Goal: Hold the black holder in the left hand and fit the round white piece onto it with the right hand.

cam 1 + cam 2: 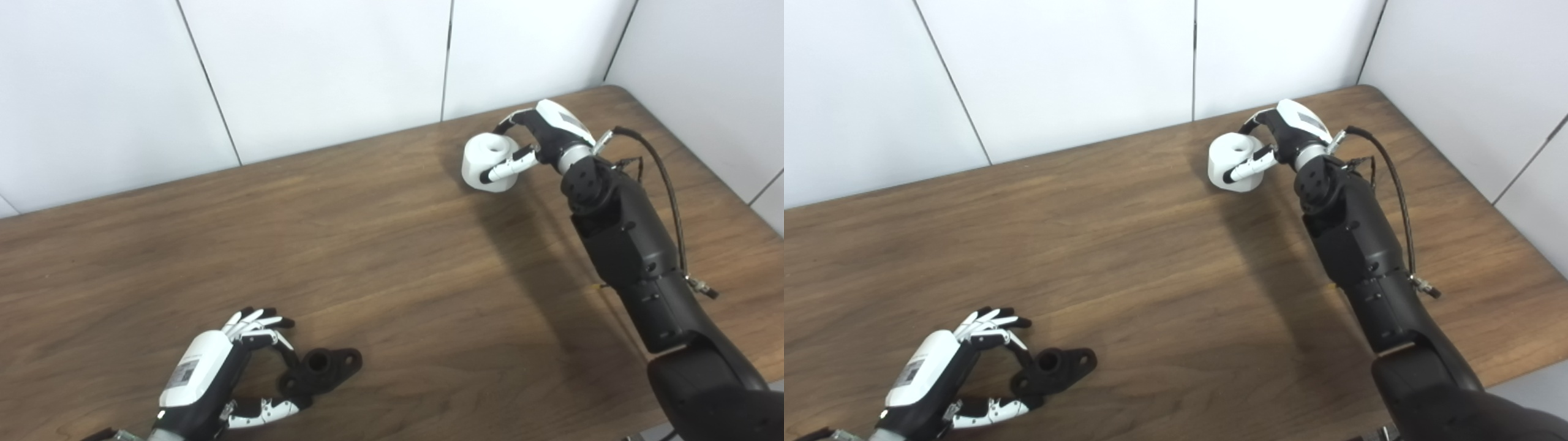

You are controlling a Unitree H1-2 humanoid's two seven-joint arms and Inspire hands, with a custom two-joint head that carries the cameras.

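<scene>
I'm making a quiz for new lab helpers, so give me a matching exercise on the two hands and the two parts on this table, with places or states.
Things:
1. left hand
2. right hand
3. black holder
4. white piece

Places or states:
A. lying on the table near the front edge
B. far side, gripped by fingers
C. fingers around the round white part
D. fingers at the dark part, front left

Pairs: 1-D, 2-C, 3-A, 4-B

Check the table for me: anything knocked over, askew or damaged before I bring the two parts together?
Nothing stands out. The black holder lies flat at the left hand, whose fingers close around it. The round white piece is in the right hand, far across the table.
</scene>
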